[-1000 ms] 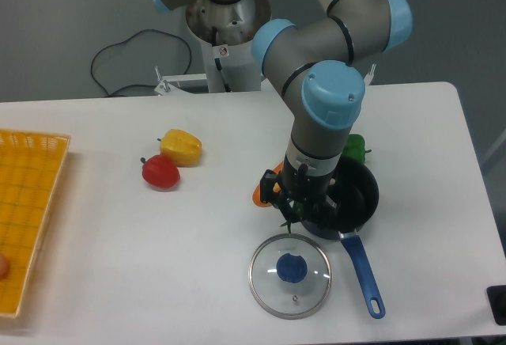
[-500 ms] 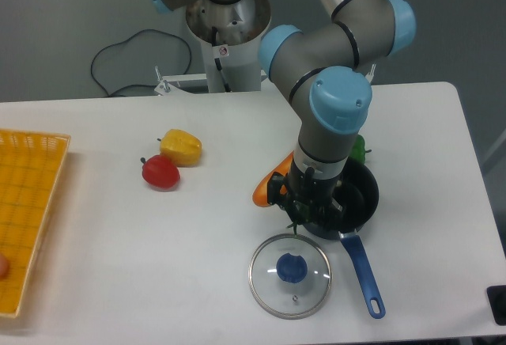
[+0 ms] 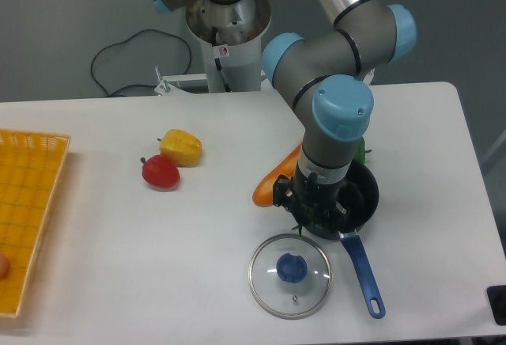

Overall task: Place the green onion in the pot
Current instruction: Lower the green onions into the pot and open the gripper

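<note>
While the gripper [image 3: 310, 217] hangs low over the near rim of the pot [image 3: 365, 193], only a dark green wisp of the onion [image 3: 298, 225] shows beneath it, at the rim's left edge. Whether the jaws grip it, I cannot tell; the wrist hides them. Best, I judge, to centre over the pot before letting go, so the leaves don't drape onto the lid [image 3: 290, 274] or the bench [image 3: 198, 234].
</note>
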